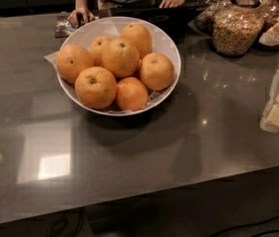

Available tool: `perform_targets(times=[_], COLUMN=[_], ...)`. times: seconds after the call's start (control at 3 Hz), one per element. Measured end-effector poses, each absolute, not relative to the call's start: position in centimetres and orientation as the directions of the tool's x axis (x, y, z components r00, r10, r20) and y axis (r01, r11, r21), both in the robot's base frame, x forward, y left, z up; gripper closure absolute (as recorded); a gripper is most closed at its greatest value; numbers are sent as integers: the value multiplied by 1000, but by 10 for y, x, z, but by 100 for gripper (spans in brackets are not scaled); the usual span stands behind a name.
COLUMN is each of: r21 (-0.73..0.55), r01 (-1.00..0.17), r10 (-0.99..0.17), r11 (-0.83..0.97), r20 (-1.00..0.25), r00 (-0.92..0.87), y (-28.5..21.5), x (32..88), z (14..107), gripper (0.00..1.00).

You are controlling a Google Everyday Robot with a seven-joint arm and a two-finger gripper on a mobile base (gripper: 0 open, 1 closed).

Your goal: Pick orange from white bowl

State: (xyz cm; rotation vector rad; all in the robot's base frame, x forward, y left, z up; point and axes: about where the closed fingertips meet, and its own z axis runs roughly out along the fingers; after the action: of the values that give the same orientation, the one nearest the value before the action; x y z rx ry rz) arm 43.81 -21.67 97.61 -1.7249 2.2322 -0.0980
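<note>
Sitting left of centre on dark glossy surface point(129, 162): white bowl point(171, 48), seven oranges piled inside on paper liner point(50, 58). Target orange point(121, 58) on top of pile, mid-bowl, stem dot facing up, touching its neighbours. Smaller deeper-orange one point(131, 94) at front rim. Glass jar of coloured cereal point(236, 31) far right, apart from bowl. Person's hand point(79, 15) on far edge just behind bowl. gripper jaws out of frame, state can't be told.
</note>
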Motion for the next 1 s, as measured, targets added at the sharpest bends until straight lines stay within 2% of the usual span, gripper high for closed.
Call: perform_targets(times=[0.67, 1.0], r21=[-242, -264], r01=[-932, -943], r10=[-952, -971], r11=[270, 202], r20=[-212, -177], r00=[-221, -158], y=[-215, -197], x=[440, 444], z=[980, 994], gripper=[0, 0])
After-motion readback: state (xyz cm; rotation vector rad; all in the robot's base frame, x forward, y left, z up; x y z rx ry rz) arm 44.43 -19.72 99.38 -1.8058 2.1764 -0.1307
